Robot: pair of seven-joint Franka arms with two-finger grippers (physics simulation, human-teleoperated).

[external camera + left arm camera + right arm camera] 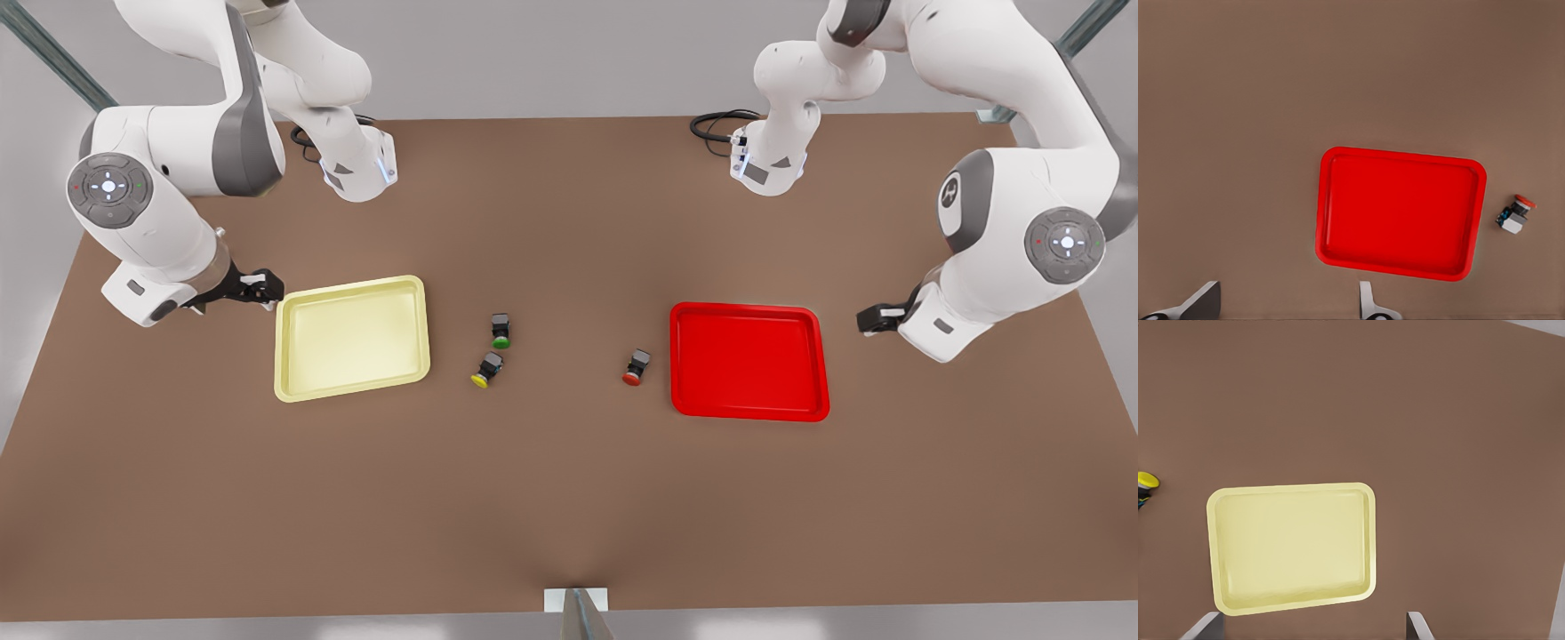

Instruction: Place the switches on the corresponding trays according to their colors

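1. The left tool (867, 320) hovers just off the red tray (749, 360) at the tray's 3 o'clock edge in the front view. In the left wrist view its fingers (1201, 303) stand spread with nothing between them.
2. The right tool (267, 286) hangs at the yellow tray (352, 338) corner, about 10 o'clock of that tray in the front view. Its fingers (1418, 627) are likewise spread and hold nothing.
3. The red switch (635, 367) lies on its side on the bench (569, 498), just beside the red tray at the tray's 9 o'clock. From the left tool it lies at 9 o'clock, with the whole tray between them.
4. The yellow switch (486, 369) lies near the yellow tray at about 4 o'clock of it. The green switch (500, 331) sits just beside it at 1 o'clock and is not part of the job.
5. Each switch seems to point its cap toward 7 o'clock, though they are too small to be sure.
6. Judging by nearness, each arm must reach across its own tray to the matching switch.
7. Both trays are bare; no switch is placed yet.
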